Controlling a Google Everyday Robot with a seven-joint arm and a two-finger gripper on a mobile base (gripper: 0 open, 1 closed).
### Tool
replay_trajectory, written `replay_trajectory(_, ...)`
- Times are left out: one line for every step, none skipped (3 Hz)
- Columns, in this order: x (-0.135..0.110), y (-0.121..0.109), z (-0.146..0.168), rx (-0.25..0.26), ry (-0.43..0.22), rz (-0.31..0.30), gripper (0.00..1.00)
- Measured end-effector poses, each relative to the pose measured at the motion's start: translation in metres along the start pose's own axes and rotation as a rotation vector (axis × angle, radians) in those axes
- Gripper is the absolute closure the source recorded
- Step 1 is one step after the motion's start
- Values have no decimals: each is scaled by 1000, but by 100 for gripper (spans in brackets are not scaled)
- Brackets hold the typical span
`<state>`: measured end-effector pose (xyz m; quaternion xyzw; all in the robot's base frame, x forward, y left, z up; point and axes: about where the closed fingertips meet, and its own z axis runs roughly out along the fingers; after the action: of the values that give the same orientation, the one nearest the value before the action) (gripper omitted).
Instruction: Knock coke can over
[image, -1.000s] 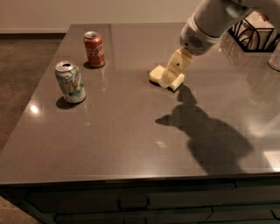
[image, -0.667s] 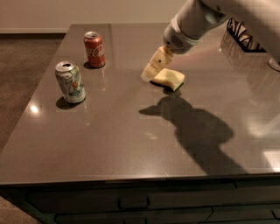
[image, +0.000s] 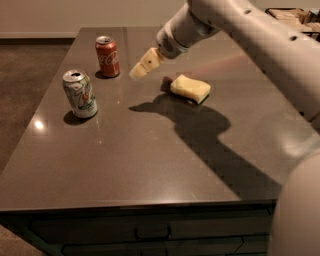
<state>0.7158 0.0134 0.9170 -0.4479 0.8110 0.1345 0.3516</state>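
Observation:
The red coke can (image: 107, 56) stands upright at the far left of the dark table (image: 150, 150). My gripper (image: 140, 68) hangs above the table just right of the can, a short gap away, its cream fingers pointing down-left toward the can. The arm reaches in from the upper right.
A white and green can (image: 80, 93) stands upright in front and to the left of the coke can. A yellow sponge (image: 190, 88) lies right of the gripper. A dark basket (image: 292, 15) sits at the far right corner. The table's left edge runs close to both cans.
The gripper has swung left, from over the sponge to just beside the coke can. Both cans and the sponge have stayed put.

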Motion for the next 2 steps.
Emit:
replay_trajectory(-25,-6,39,20,-58,19,0)
replay_trajectory(-45,-14,72,58,-106,28,0)
